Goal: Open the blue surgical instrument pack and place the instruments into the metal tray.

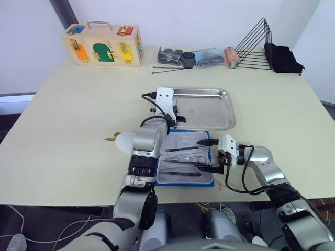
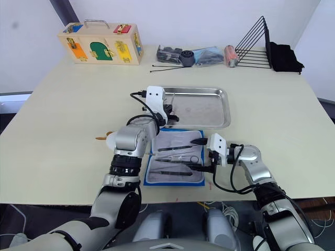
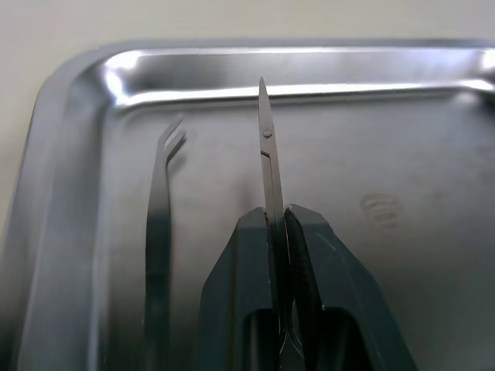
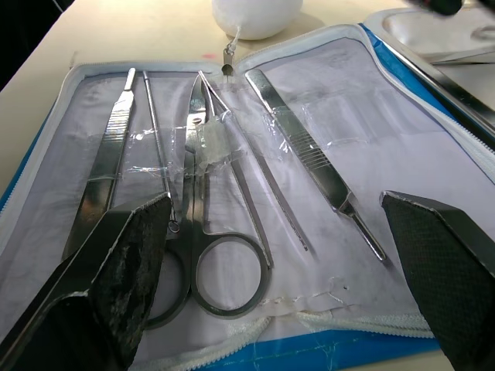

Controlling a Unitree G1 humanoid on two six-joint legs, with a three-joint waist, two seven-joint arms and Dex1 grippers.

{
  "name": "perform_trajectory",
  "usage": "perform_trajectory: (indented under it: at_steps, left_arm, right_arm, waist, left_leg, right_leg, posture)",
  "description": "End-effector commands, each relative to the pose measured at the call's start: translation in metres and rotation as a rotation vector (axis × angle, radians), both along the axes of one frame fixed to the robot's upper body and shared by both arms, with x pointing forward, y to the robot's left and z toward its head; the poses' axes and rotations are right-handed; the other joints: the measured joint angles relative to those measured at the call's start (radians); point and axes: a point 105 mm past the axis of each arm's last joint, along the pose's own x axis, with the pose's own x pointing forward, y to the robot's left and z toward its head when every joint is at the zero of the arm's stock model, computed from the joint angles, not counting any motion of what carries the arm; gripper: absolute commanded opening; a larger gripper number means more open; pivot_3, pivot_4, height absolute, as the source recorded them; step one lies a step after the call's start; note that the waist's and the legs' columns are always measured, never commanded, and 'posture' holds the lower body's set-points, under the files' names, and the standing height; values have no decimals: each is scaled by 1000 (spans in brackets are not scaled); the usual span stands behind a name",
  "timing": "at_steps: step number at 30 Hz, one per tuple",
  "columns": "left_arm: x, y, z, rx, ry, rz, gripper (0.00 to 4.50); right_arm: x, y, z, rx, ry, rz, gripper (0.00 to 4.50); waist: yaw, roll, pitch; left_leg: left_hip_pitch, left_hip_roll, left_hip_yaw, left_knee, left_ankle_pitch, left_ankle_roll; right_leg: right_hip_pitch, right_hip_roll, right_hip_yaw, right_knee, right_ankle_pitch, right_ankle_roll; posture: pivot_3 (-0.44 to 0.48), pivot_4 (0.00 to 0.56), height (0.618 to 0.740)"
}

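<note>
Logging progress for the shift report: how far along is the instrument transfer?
The pack lies open, and one bent forceps is in the metal tray. The left gripper holds scissors over it. Several instruments remain, with the right gripper open above them.

Even, bright indoor light falls across the pale bench (image 1: 63, 130), casting only soft, short shadows. Glare streaks the rim of the metal tray (image 3: 309, 85) in the left wrist view, where the near dark fingers (image 3: 232, 309) blur out of focus. In the right wrist view, clear plastic on the open pack (image 4: 325, 124) catches small highlights.
</note>
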Motion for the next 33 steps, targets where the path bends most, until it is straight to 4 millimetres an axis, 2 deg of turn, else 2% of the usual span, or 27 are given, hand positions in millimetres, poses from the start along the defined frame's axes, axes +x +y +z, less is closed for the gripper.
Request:
perform_trajectory:
  at_steps: [1,5,14,16,17,20,21,33]
  left_arm:
    - [6,-1,6,3,-32,45,65]
    - [10,-4,-3,-17,2,67,65]
    - [12,-1,-9,-33,16,98,65]
    - [12,0,-9,-35,16,100,827]
    - [12,0,-8,-35,14,104,827]
    - [13,1,-6,-32,3,112,2536]
    - [13,1,-5,-32,-1,114,2839]
    - [12,-10,28,-58,-102,-1,2839]
  right_arm:
    - [-16,-12,-44,-116,150,-27,4500]
    - [-16,-14,-44,-121,150,-26,4500]
    - [-16,-13,-43,-119,144,-30,4500]
    - [-16,-12,-43,-118,144,-29,4500]
    - [-16,-12,-43,-117,144,-29,4500]
    - [-15,-12,-43,-117,144,-29,4500]
    - [-15,-12,-43,-117,143,-29,4500]
    - [-14,-15,-41,-114,140,-44,4500]
  waist:
    - [1,0,0]
    - [2,0,0]
    - [3,0,0]
    - [3,0,0]
    - [3,0,0]
    - [3,0,0]
    - [3,0,0]
    - [3,0,0]
  left_leg:
    - [0,0,0,0,0,0]
    - [0,0,0,0,0,0]
    - [0,0,0,0,0,0]
    - [0,0,0,0,0,0]
    - [0,0,0,0,0,0]
    - [0,0,0,0,0,0]
    - [0,-1,0,0,0,0]
    - [0,-1,0,0,0,0]
  right_leg:
    - [0,0,0,0,0,0]
    - [0,0,0,0,0,0]
    - [0,0,0,0,0,0]
    - [0,0,0,0,0,0]
    - [0,0,0,0,0,0]
    - [0,0,0,0,0,0]
    - [0,0,0,0,0,0]
    - [0,0,0,-1,0,0]
  posture:
    - [0,150,740]
    - [0,150,740]
    - [0,150,740]
    - [0,150,740]
    - [0,150,740]
    - [0,150,740]
    - [0,150,740]
    - [0,150,740]
